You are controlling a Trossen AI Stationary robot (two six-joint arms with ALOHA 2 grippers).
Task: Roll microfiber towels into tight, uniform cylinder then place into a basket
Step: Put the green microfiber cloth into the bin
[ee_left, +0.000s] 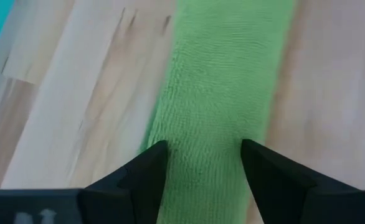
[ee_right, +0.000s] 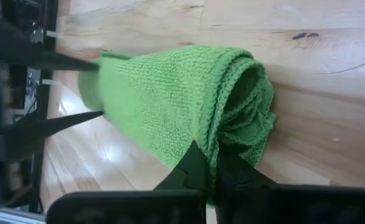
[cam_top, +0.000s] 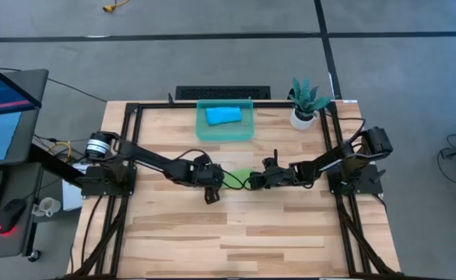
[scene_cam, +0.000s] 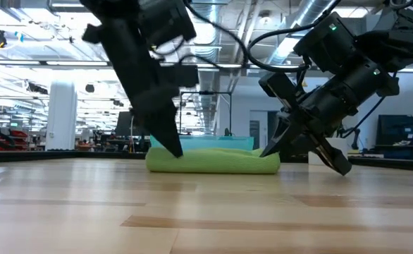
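A lime-green towel (cam_top: pixel 240 176), rolled into a cylinder (scene_cam: pixel 213 161), lies on its side at mid-table. My left gripper (ee_left: pixel 204 163) is open, one finger on either side of the roll near its left end (scene_cam: pixel 165 161). At the roll's right end my right gripper (ee_right: pixel 208 167) is shut on the cloth. A rolled sky-blue towel (cam_top: pixel 222 116) lies inside the teal basket (cam_top: pixel 201 129) at the table's far edge. My left gripper straddles the roll from above; whether its fingers (ee_left: pixel 150 167) touch the cloth, I cannot tell. My right gripper pinches the outer layer's rim (ee_right: pixel 211 144) at the roll's open right end between its two fingers. It comes slanting down from the table's right side. The roll rests on the table.
A white pot with a green plant (cam_top: pixel 306 103) stands at the far right corner, beside the basket. Bare wood (cam_top: pixel 236 241) stretches from the roll to the near edge. A black frame (cam_top: pixel 127 109) runs around the tabletop.
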